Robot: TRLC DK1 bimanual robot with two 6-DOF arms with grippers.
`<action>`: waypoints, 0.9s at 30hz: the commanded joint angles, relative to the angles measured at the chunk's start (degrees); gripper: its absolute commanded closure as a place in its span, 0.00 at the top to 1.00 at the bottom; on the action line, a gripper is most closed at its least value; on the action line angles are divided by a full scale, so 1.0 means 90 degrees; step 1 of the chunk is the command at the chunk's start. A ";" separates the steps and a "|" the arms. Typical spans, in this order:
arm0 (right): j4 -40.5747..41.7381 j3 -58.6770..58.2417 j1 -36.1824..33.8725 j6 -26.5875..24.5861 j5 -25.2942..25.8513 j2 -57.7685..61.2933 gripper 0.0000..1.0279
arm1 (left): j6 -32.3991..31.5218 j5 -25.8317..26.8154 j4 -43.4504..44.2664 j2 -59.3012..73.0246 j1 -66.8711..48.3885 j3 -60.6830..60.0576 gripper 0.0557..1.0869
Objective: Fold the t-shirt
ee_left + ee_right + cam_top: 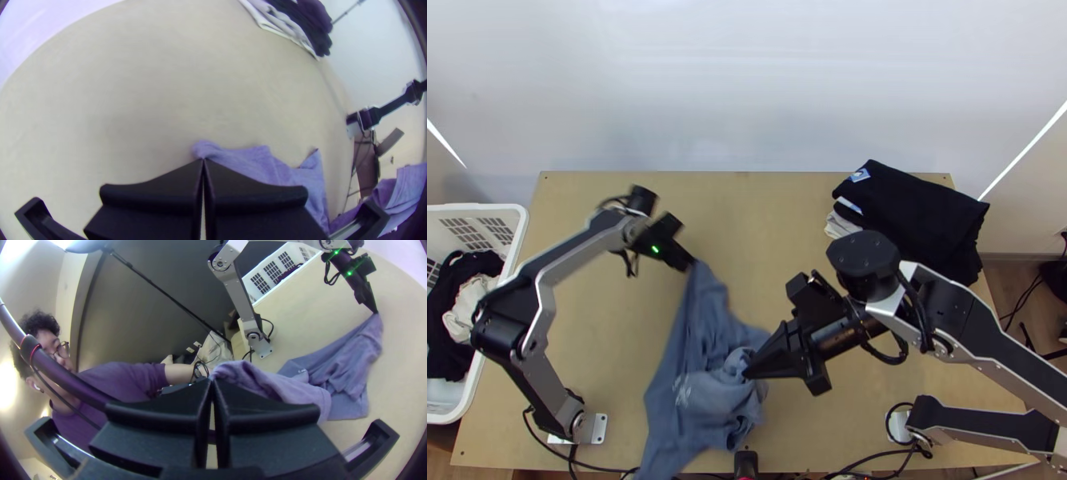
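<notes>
The left pincer point(204, 161) is clenched on one pinched end of the t-shirt point(703, 328), and the right pincer point(213, 381) grasps a bunched part of it. On the desk point(615, 336), the t-shirt slumps in creases towards the near edge; neither spread nor squared, it seems barely begun, with flattening and all the folding left to do. The top view gives the pile of dark clothes point(915, 216) at the far right and a pale print point(683, 390); the right wrist view gives cloth looping up to that pincer.
</notes>
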 commanded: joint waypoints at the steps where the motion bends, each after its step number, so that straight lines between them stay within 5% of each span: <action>1: 0.0009 0.0012 -0.0604 -0.0244 0.0004 0.0075 0.03 | -0.0430 -0.0291 0.0041 0.0611 0.1609 0.1033 0.03; 11: -0.0001 -0.0105 -0.1728 -0.0654 0.0004 0.0192 0.03 | -0.0597 -0.0760 -0.0194 0.0874 0.3181 0.1550 0.03; 18: -0.0001 -0.0252 -0.1728 -0.0722 0.0004 0.0153 0.03 | 0.0116 -0.1414 -0.0838 0.0591 0.3659 0.0896 0.03; 27: -0.0001 -0.0223 -0.1728 -0.0791 0.0004 0.0192 0.03 | 0.1034 -0.2088 -0.0223 0.0757 0.4060 0.0252 0.03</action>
